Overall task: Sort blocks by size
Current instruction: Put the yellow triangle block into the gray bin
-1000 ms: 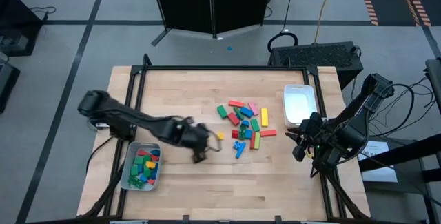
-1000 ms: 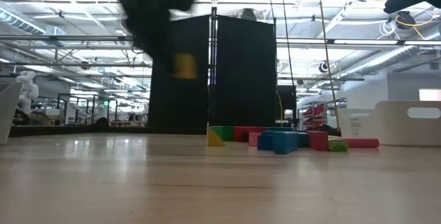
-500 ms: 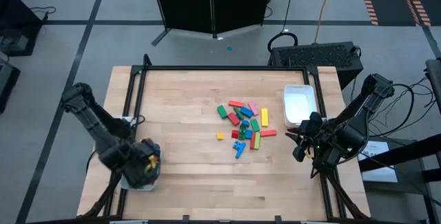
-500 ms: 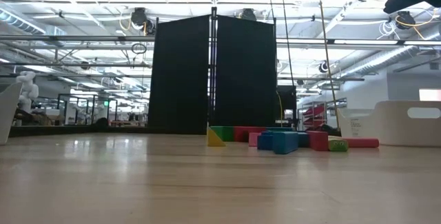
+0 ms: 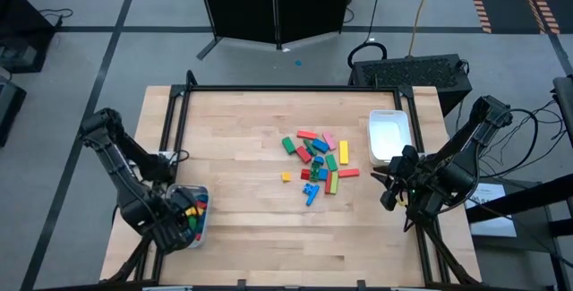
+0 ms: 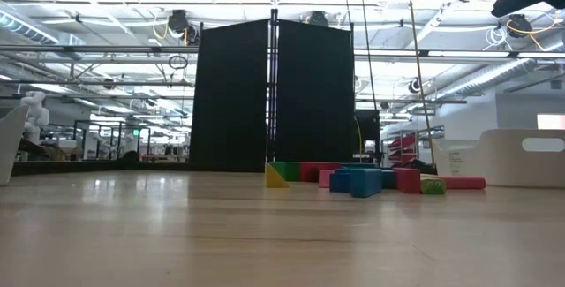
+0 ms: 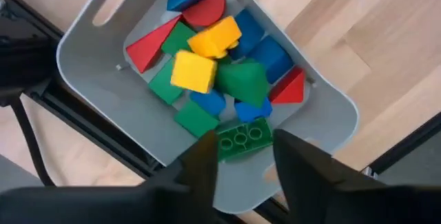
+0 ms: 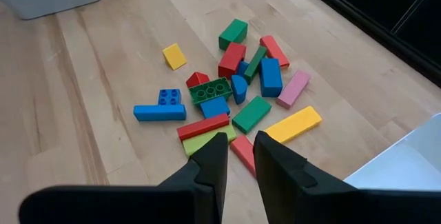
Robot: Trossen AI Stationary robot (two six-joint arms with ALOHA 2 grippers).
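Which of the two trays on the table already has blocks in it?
The grey tray at the table's front left, under the left pincer, holds blocks. The white tray at right holds none.

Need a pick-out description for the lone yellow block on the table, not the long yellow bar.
Start at the loose pile of blocks in the middle of the wooden table. On the side facing the full grey tray, a small yellow wedge lies apart, touching nothing. It is the only block separate from the pile; the yellow bar is long and flat.
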